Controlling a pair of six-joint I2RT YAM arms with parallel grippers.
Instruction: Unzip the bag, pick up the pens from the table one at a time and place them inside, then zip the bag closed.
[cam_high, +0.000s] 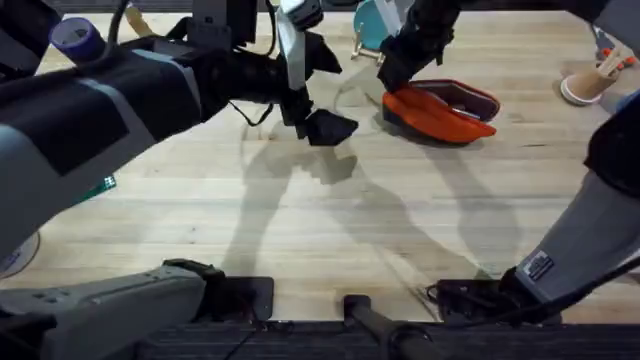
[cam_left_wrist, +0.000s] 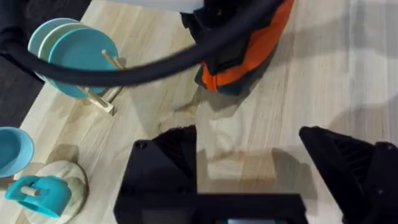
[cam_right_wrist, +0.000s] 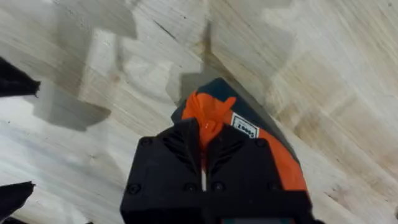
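Note:
The orange bag (cam_high: 440, 112) lies at the back right of the table (cam_high: 330, 230), and its top gapes with a dark rim. My right gripper (cam_high: 392, 72) sits at the bag's left end. In the right wrist view this gripper (cam_right_wrist: 204, 134) is shut on an orange fold of the bag (cam_right_wrist: 214, 112) beside a white label. My left gripper (cam_high: 315, 120) hovers left of the bag, and its fingers (cam_left_wrist: 165, 162) are spread wide with bare wood between them. A greenish slim end (cam_high: 100, 187), perhaps one of the pens, pokes out from under the left arm.
Teal plates in a wooden rack (cam_left_wrist: 74, 56) stand behind the bag. A teal mug on a round coaster (cam_left_wrist: 43, 193) and a blue bowl (cam_left_wrist: 12, 149) sit farther left. A white and beige cup with wooden sticks (cam_high: 590, 85) is at the far right.

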